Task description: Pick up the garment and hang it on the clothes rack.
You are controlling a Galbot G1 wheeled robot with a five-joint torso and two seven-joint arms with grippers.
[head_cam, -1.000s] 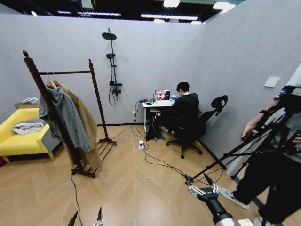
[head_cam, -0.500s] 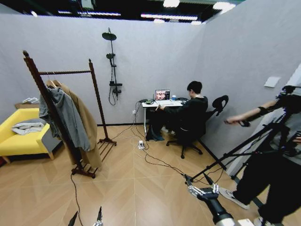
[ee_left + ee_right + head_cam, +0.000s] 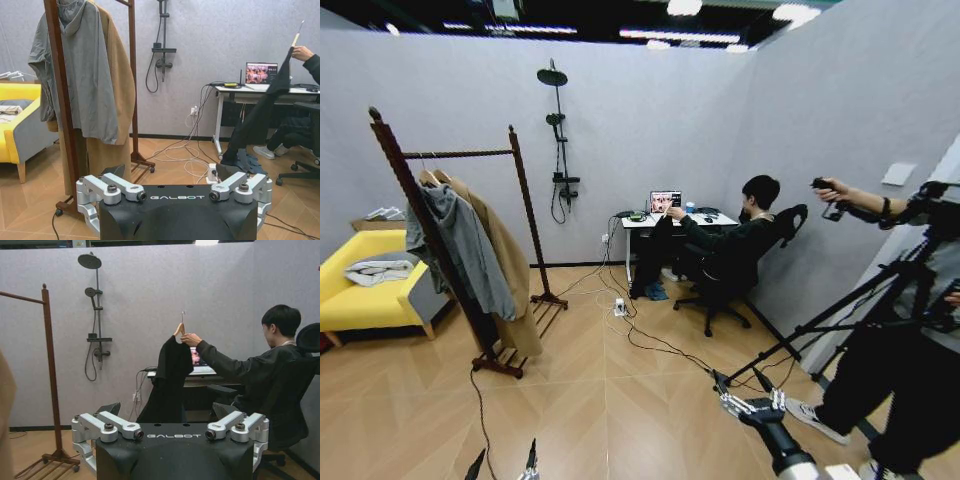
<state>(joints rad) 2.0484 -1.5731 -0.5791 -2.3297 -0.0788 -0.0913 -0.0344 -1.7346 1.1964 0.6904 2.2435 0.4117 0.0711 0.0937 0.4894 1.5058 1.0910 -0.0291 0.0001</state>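
Observation:
The garment (image 3: 654, 252), a black T-shirt on a light wooden hanger (image 3: 179, 329), hangs from a seated person's raised hand (image 3: 190, 339) by the desk at the far wall; it also shows as the garment (image 3: 170, 375) and the garment (image 3: 260, 117). The clothes rack (image 3: 460, 154) stands at the left with a grey hooded jacket (image 3: 465, 250) and a tan coat (image 3: 510, 275) on its bar. My left gripper (image 3: 503, 462) and right gripper (image 3: 740, 385) are low and near me, far from both. Each is open and holds nothing: left gripper (image 3: 170, 175), right gripper (image 3: 167, 412).
A yellow sofa (image 3: 360, 290) sits left of the rack. Cables and a power strip (image 3: 619, 306) lie across the floor between me and the desk (image 3: 670, 220). An office chair (image 3: 740, 275) holds the seated person. A tripod (image 3: 840, 310) and a standing person are at my right.
The seated person has leaned back and lifted the black garment by its hanger beside the desk. My arms and the rack have not moved.

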